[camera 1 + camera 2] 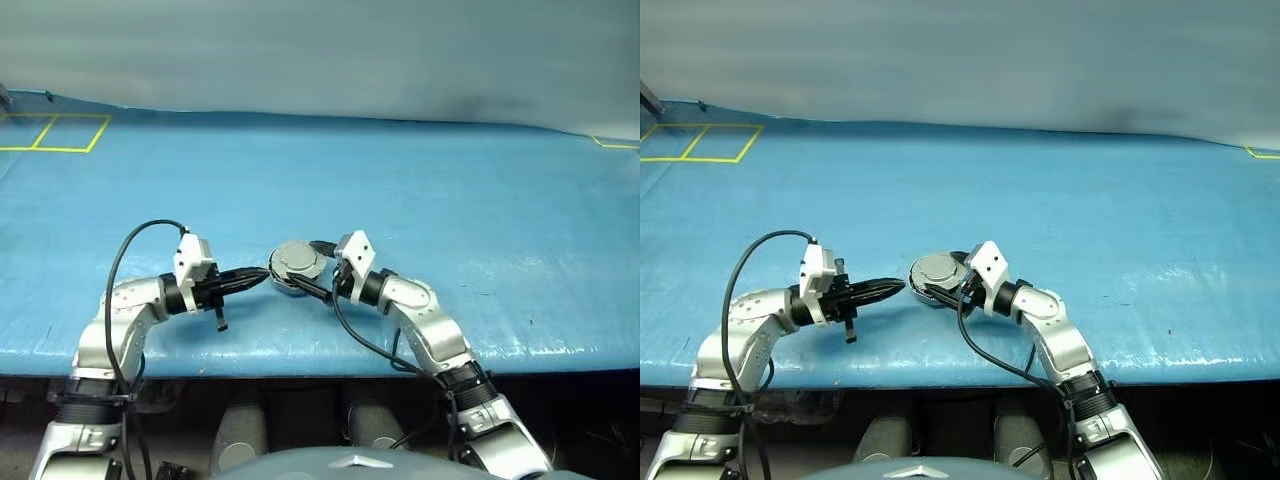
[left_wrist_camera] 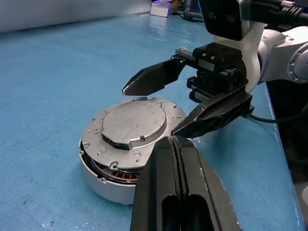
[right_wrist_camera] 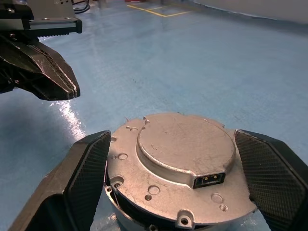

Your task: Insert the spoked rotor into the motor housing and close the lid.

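Note:
The motor housing (image 2: 107, 179) is a round silver puck on the blue mat, near the table's front edge. The lid (image 3: 185, 144), a grey disc with a raised round plate and a small connector, lies slightly tilted on top of it. Copper windings show through a dark gap under the lid's rim. My right gripper (image 3: 172, 137) is open, one finger on each side of the housing, and I cannot tell whether they touch it. My left gripper (image 2: 172, 139) is shut on nothing, its tip close beside the lid's edge. The spoked rotor is hidden.
The blue mat (image 1: 420, 200) covers the table and stretches far back behind the housing. Yellow tape squares (image 1: 55, 130) mark the far left corner, and a short yellow mark (image 1: 615, 143) lies at the far right. The table's front edge (image 1: 300, 365) runs just below both arms.

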Controlling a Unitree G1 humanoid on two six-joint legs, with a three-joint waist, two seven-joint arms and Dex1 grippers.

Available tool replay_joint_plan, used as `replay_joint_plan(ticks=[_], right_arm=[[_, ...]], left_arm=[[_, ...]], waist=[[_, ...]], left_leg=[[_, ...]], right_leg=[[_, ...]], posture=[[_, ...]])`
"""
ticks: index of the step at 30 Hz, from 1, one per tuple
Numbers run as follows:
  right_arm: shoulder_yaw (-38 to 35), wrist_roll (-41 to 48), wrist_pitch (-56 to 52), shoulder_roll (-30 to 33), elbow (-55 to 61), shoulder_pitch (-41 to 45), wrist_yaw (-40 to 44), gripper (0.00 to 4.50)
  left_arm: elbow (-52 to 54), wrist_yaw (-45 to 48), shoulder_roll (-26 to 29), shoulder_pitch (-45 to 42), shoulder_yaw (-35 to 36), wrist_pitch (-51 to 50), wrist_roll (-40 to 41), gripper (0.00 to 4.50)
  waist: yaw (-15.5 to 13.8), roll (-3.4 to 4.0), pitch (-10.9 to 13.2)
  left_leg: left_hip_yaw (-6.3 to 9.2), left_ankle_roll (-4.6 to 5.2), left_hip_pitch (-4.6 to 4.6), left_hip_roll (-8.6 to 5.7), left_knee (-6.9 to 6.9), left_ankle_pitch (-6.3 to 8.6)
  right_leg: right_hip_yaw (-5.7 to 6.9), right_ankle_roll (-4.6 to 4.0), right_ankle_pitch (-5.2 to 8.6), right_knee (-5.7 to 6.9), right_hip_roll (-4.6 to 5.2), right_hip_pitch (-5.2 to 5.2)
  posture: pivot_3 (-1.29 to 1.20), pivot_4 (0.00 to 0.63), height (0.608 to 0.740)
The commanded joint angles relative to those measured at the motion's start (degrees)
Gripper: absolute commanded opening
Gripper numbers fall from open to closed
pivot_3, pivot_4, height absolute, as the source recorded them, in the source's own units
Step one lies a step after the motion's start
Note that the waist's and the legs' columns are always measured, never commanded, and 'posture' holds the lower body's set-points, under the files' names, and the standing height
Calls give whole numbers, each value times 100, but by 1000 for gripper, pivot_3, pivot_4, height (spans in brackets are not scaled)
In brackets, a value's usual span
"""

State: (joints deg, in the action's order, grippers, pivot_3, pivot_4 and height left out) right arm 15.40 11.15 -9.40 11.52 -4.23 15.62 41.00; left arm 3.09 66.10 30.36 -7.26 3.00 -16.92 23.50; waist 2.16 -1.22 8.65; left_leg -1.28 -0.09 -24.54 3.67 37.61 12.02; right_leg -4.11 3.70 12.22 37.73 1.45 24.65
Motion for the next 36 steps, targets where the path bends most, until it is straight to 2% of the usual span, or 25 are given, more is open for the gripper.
replay_joint_plan(ticks=[1,20,23,25,36], right_arm=[[7,-53,52,-78,-72,201,5,4216],[198,-458,-584,-62,-17,331,-163,4216],[184,-463,-586,-70,31,324,-202,3660],[173,-459,-631,-84,99,340,-252,3065],[221,-414,-1260,-172,581,500,-449,3019]], left_arm=[[323,-128,-17,156,199,219,207,0],[173,-549,-183,707,204,979,202,0],[147,-604,-205,765,213,1047,205,0],[124,-644,-221,811,199,1123,174,0],[31,-837,-396,972,103,1387,139,0]], waist=[[1,0,0],[7,1,0],[7,1,0],[7,1,0],[7,1,1]], left_leg=[[0,0,0,0,0,0],[-4,-1,2,2,-7,0],[-4,-1,3,2,-7,1],[-4,-1,3,2,-7,1],[-5,-1,0,3,-13,1]], right_leg=[[1,0,0,0,0,0],[1,-4,2,-2,2,5],[1,-4,2,-2,2,4],[1,-4,2,-2,3,5],[2,-7,4,-4,4,10]], posture=[[0,150,740],[0,150,740],[0,150,740],[0,150,740],[0,150,740]])
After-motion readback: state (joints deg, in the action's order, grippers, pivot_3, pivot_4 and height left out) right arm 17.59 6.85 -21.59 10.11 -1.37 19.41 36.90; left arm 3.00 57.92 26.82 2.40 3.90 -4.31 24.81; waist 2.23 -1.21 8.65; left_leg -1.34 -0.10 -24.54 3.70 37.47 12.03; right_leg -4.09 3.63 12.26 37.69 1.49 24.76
